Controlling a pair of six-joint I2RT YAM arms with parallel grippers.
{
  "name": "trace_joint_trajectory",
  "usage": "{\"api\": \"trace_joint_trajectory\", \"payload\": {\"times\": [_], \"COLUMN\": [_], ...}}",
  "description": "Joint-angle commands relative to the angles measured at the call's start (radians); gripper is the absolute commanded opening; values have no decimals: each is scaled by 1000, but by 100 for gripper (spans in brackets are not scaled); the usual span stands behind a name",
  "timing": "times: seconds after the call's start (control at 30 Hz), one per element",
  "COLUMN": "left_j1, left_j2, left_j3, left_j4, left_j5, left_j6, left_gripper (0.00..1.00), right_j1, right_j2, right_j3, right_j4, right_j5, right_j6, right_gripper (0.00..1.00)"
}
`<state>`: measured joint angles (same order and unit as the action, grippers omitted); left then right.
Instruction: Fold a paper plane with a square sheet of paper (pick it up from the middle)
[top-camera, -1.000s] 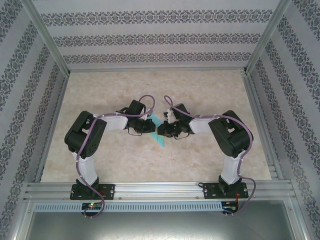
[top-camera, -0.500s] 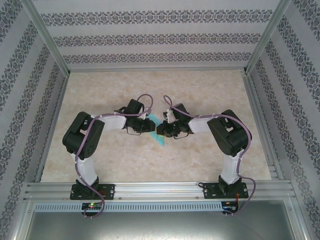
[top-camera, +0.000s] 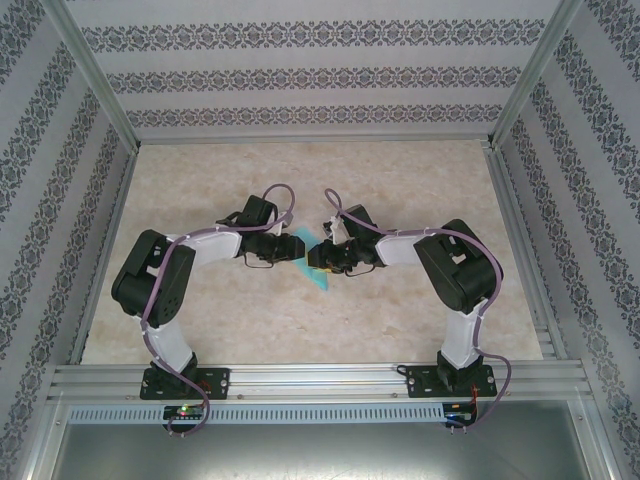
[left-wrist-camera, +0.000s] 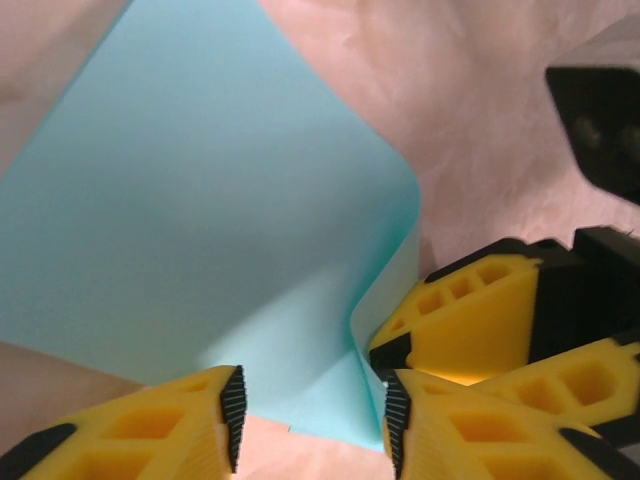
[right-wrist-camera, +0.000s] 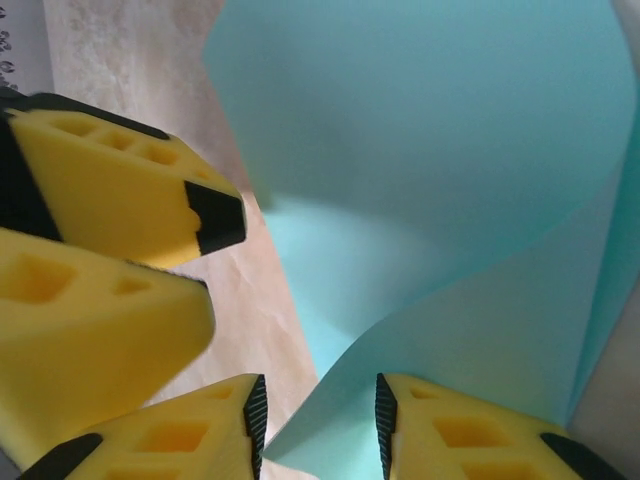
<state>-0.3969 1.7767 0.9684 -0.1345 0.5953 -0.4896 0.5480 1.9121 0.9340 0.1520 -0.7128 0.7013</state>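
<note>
Curled teal paper sheet (left-wrist-camera: 200, 220), left claw (left-wrist-camera: 314, 420) spread at its edge, right claw (right-wrist-camera: 318, 415) spread opposite

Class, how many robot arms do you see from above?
2. The left arm stands near-left, the right arm near-right; both reach the teal paper mid-table.

Paper sheet (left-wrist-camera: 200, 220) cropped at top

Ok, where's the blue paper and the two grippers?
blue paper (left-wrist-camera: 200, 230): left wrist view, its flat middle.
left gripper (left-wrist-camera: 314, 420): left wrist view, midway between its fingertips.
right gripper (right-wrist-camera: 320, 422): right wrist view, midway between its fingertips.
</note>
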Motion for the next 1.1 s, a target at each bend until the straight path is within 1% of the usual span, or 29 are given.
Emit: {"api": "trace_joint_trajectory", "payload": {"times": [0.0, 0.07, 0.17, 0.33, 0.43, 0.7, 0.8, 0.9, 0.97, 1.07], "left_j1": [9, 15, 16, 15, 16, 13, 12, 10, 10, 10], "left_j2": [-54, -69, -76, -68, -60, -54, -51, -47, -40, -31], "left_j3": [-12, -20, -32, -58, -70, -121, -128, -119, -109, -73], "left_j4": [11, 10, 26, 64, 70, 120, 154, 160, 152, 107], "left_j5": [11, 11, 42, 104, 114, 136, 146, 139, 135, 94], "left_j6": [-12, -22, -45, -93, -105, -147, -164, -166, -163, -127], "left_gripper": [49, 53, 54, 54, 51, 50, 47, 42, 41, 40], "right_j1": [13, 13, 13, 14, 13, 13, 13, 13, 12, 12], "right_j2": [27, 24, 17, 7, 2, -11, -13, -12, -13, -16], "right_j3": [-6, -10, -20, -36, -42, -61, -68, -70, -71, -72], "right_j4": [-23, -22, -4, 25, 28, 48, 61, 65, 63, 60], "right_j5": [41, 39, 38, 36, 35, 41, 43, 44, 49, 55], "right_j6": [-26, -30, -29, -24, -24, -14, -6, 0, 0, 0], "right_gripper": [38, 39, 41, 42, 40, 32, 29, 25, 23, 21]}}
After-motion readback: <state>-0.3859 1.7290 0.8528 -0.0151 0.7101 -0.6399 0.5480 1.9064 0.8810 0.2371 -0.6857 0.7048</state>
